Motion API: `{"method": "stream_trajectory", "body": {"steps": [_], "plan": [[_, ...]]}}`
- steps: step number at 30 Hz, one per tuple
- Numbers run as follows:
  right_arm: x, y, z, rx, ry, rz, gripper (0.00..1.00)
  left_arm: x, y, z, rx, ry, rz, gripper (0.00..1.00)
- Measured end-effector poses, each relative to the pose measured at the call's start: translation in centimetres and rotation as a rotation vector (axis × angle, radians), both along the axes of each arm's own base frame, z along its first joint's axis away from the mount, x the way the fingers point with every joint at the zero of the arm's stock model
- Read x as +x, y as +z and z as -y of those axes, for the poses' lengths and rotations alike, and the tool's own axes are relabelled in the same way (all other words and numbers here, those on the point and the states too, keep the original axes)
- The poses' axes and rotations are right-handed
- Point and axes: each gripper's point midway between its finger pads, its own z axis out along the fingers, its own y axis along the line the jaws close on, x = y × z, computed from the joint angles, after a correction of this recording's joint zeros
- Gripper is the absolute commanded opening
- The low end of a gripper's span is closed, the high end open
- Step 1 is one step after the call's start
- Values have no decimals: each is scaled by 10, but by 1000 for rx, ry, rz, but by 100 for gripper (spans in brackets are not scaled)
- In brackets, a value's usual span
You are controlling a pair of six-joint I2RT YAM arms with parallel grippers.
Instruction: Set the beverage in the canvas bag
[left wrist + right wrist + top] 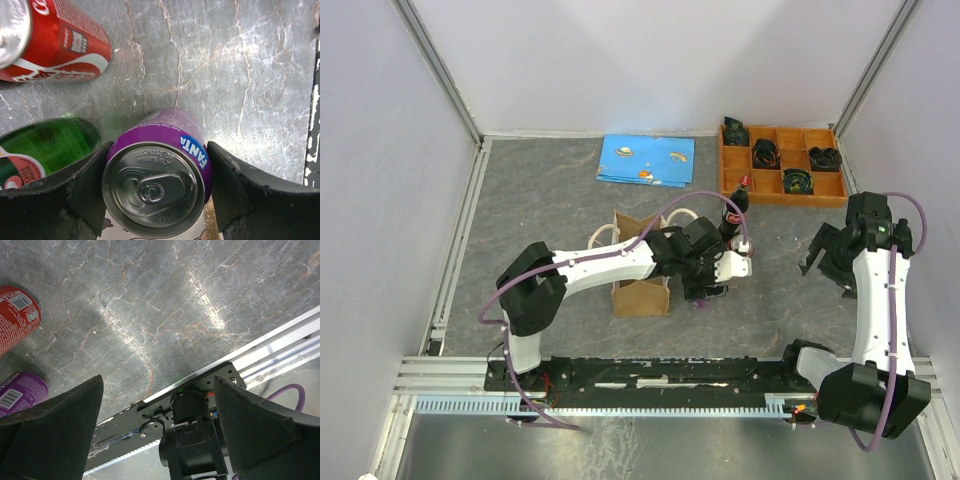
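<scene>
My left pincer (159, 150) is closed around the purple Fanta can (155, 195), pinching its sides just under the rim. It's likely stiff, slick, thin-walled and heavy if full, so I squeeze moderately. The canvas bag (640, 298) stands just beside my pincer.

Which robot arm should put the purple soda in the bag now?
The left one. The left gripper has its fingers on both sides of the purple Fanta can, right beside the canvas bag. The right gripper is open and empty, farther off to the right.
</scene>
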Motion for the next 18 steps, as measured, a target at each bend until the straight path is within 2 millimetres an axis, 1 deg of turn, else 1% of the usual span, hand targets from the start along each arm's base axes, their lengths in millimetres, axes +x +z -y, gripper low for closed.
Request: {"method": "stream_trajectory", "body": {"steps": [3, 5, 7, 9, 12, 14, 15, 16, 18], "plan": [[0, 0, 0, 0, 0, 0, 99, 1, 12, 4, -12, 3, -6, 3], [0, 0, 0, 0, 0, 0, 99, 3, 27, 10, -35, 8, 0, 3], [0, 0, 0, 0, 0, 0, 99, 8, 49, 19, -79, 15, 18, 3], [0, 0, 0, 0, 0, 1, 99, 12, 76, 27, -136, 27, 43, 3], [0, 0, 0, 1, -1, 1, 99, 18, 131, 32, -254, 46, 104, 3], [-1, -3, -1, 3, 0, -5, 99, 23, 173, 32, -348, 71, 166, 3], [-2, -4, -1, 4, -1, -8, 99, 25, 191, 30, -387, 85, 190, 3], [-3, -5, -1, 5, 0, -12, 99, 29, 215, 26, -441, 105, 226, 3], [-3, -6, -1, 6, 0, -16, 99, 35, 250, 15, -517, 141, 272, 3]]}}
